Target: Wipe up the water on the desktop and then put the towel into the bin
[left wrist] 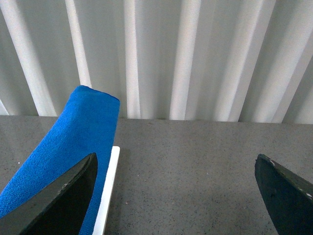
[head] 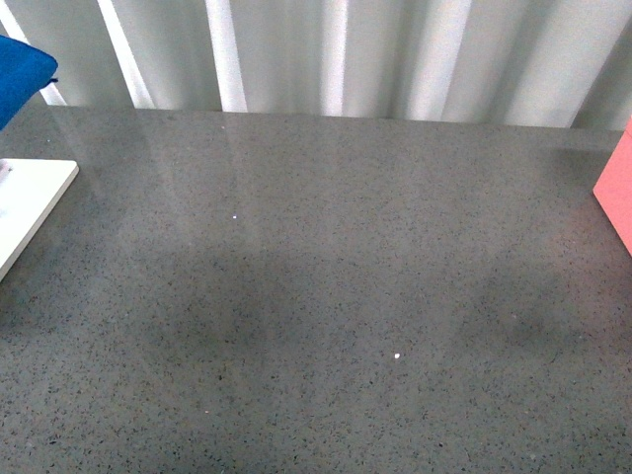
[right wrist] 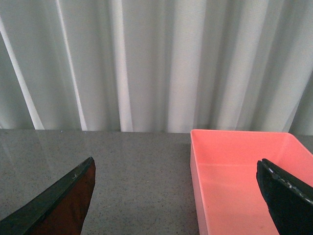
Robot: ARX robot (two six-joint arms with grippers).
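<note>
The dark-grey speckled desktop (head: pixel 326 276) fills the front view; neither arm shows there. Two tiny bright specks (head: pixel 397 355) lie on it; I cannot tell if they are water. The bright blue towel (head: pixel 20 74) sits at the far left edge over a white board (head: pixel 30 202). In the left wrist view the towel (left wrist: pixel 68 147) lies draped on that board, beside one finger of my open left gripper (left wrist: pixel 176 191), which holds nothing. My right gripper (right wrist: pixel 176 193) is open and empty, hovering over the desktop at the near wall of the pink bin (right wrist: pixel 234 176).
A white pleated curtain (head: pixel 326 54) runs along the back of the desktop. The pink bin (head: pixel 617 193) shows at the right edge of the front view, and the white board lies at the left edge.
</note>
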